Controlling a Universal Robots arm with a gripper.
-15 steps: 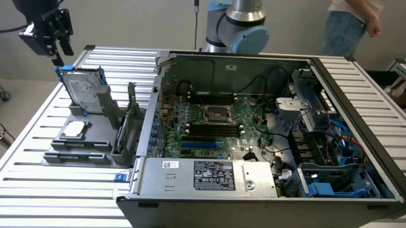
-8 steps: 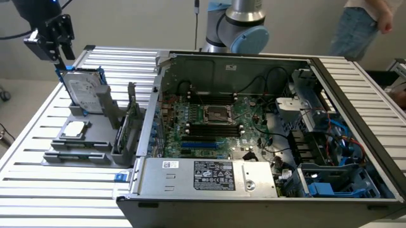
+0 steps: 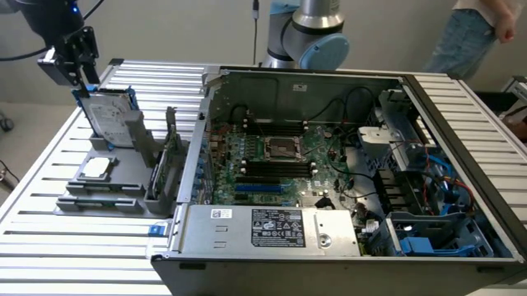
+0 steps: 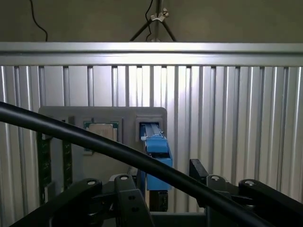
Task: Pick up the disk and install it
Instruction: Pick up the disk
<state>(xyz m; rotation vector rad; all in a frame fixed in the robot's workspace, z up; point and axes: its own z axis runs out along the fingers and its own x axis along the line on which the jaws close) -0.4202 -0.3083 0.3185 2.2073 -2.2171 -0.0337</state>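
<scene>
I'm hovering my tool (image 3: 82, 80), jaws mostly open & gripping nothing, just above the disk (image 3: 111, 117) standing upright in its grey holder (image 3: 91, 203) on the counter (image 3: 49, 253); best approach, imo: centring squarely over the blue carrier's top edge.

We see a slatted metal table (image 3: 74, 246) carrying an open computer case (image 3: 280, 89) on the exterior view's right and a grey holder (image 3: 99, 200) just beside it on the left; a small square silver chip (image 3: 97, 166) lies flat in the holder. Inside the case a green motherboard (image 3: 317, 179) has a square socket (image 3: 282, 148) near its middle; a long grey metal box (image 3: 263, 231) with a white sticker spans the near edge; a person (image 3: 465, 34) in jeans stands beyond the table's far right corner.
</scene>
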